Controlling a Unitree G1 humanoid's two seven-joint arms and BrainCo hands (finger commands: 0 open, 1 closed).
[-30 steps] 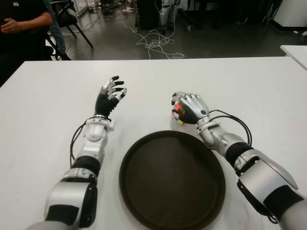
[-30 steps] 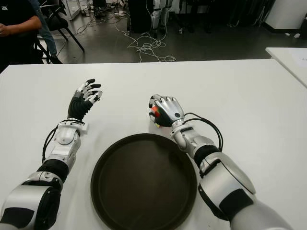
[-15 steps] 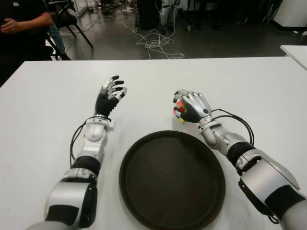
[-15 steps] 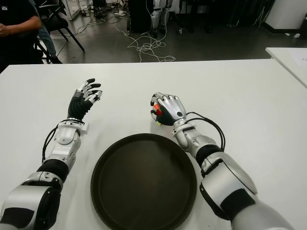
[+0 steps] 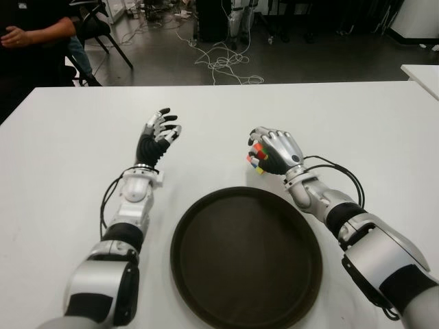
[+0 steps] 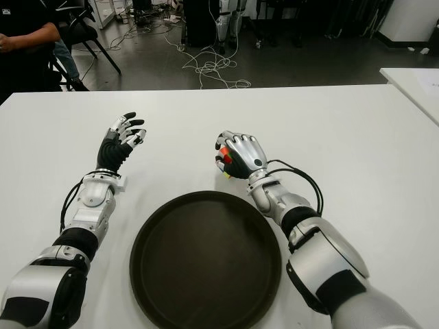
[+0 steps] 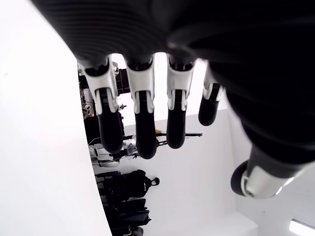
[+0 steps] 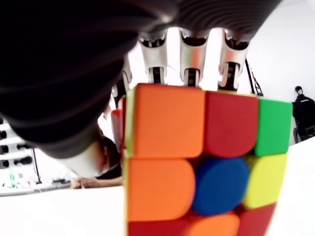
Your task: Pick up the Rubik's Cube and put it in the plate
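eyes: head, down at table [image 5: 384, 116] | wrists: close on own fingers

I can't read any text, labels, nos. or signs anywhere in these views.

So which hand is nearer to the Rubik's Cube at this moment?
Right. The right hand is closed around the Rubik's Cube, just beyond the plate. The left hand shows far to its left, fingers spread, holding nothing.
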